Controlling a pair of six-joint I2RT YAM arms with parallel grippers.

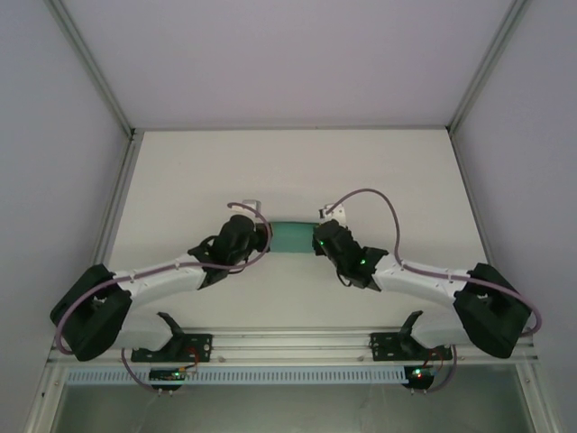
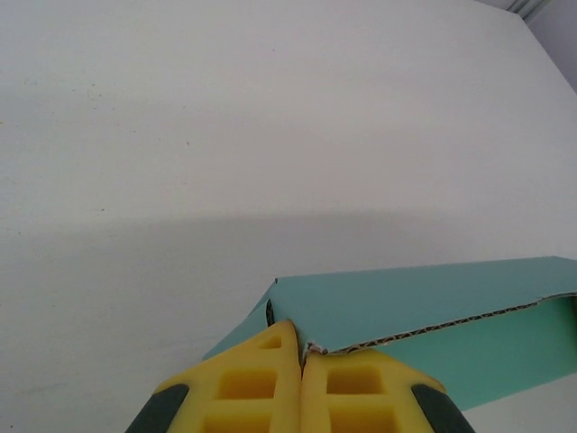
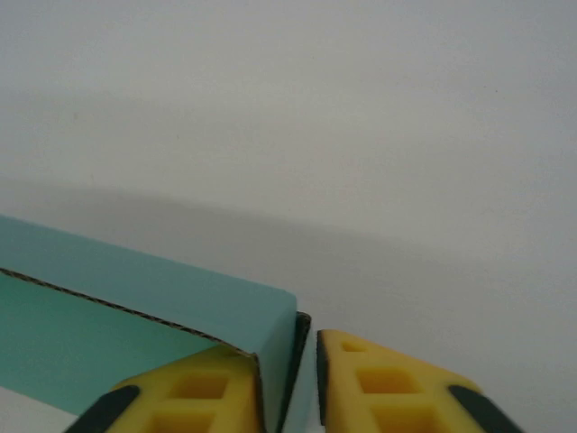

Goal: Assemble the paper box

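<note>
The teal-green paper box (image 1: 291, 236) lies mid-table between my two grippers, open on top with a raw corrugated edge showing. My left gripper (image 1: 267, 236) is at its left end. In the left wrist view the yellow fingers (image 2: 252, 388) are pressed together, shut on the box's (image 2: 406, 302) corner wall, at the left gripper (image 2: 302, 347). My right gripper (image 1: 317, 239) is at the right end. There the box's (image 3: 135, 289) end wall stands between the jaws of the right gripper (image 3: 284, 347). One finger (image 3: 198, 388) is inside the box, and the other (image 3: 379, 379) stands a small gap off the wall, so the gripper is open.
The white table (image 1: 288, 171) is fenced by metal frame posts and pale walls at the left, right and back. An aluminium rail (image 1: 288, 341) with the arm mounts runs along the near edge.
</note>
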